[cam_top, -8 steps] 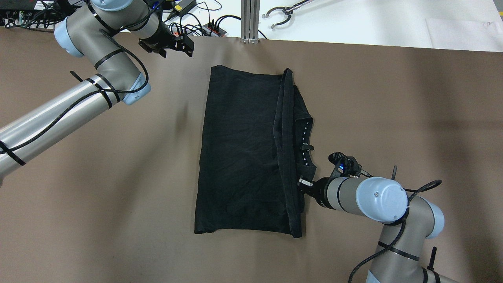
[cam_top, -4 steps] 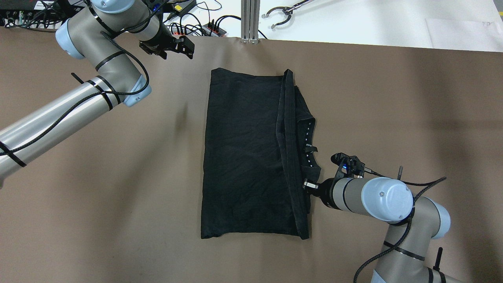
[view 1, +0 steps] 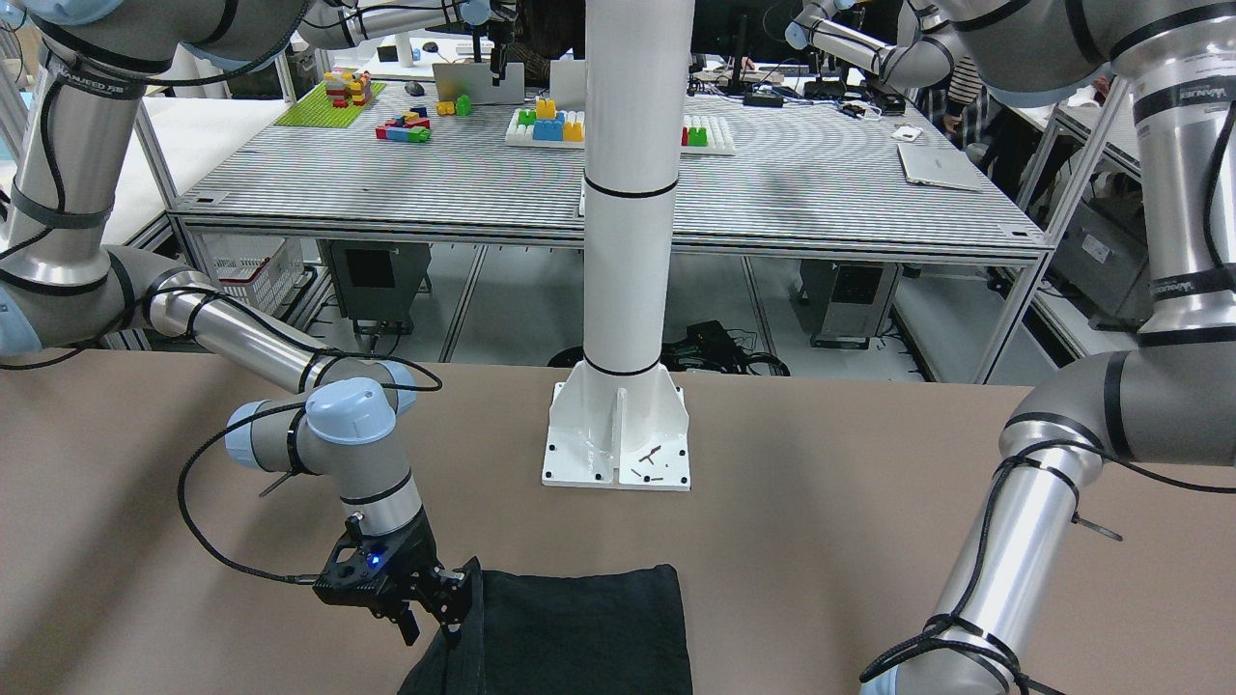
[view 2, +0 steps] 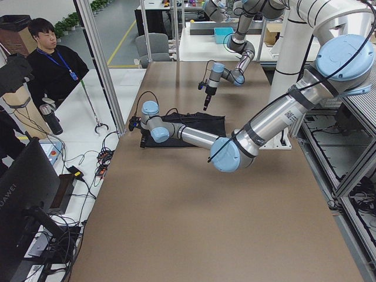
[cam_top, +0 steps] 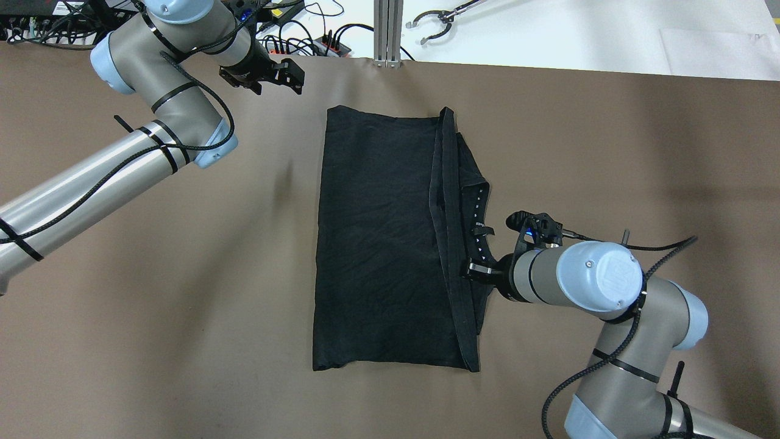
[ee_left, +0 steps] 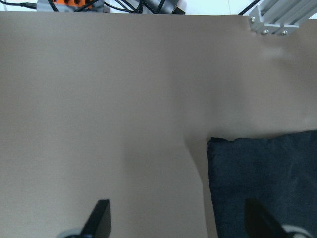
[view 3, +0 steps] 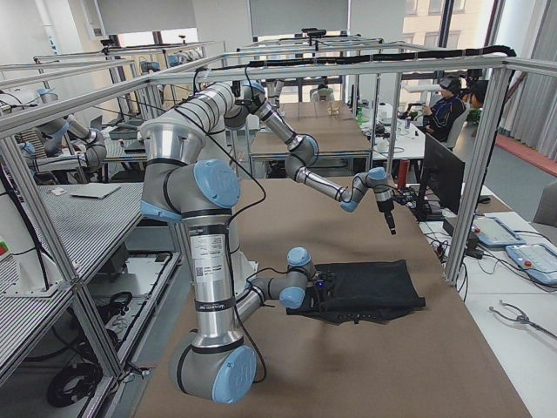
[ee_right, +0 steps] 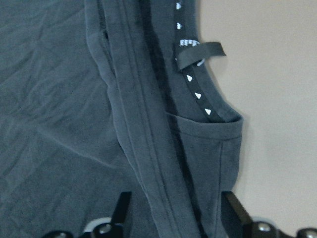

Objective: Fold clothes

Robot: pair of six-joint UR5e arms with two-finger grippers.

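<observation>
Reading the overhead view from left to right, we first find the left tool (ee_left: 178, 220) hovering over the bare brown surface (cam_top: 183, 274), near the far left corner of the clothes (cam_top: 378, 244) but not touching them. Its jaws stand wide apart with nothing between them. At the centre of the surface the clothes lie as one flat black rectangle. Its long axis runs away from the robot, and a doubled hem runs along its right side. Beyond that hem, the neck opening shows a tape with small white triangles (ee_right: 198, 96) and a hanging loop (ee_right: 200, 49). At the right, the right tool (ee_right: 176, 210) sits low at this edge. Its jaws are parted and straddle the folded hem, and we see no fabric pinched between them.
</observation>
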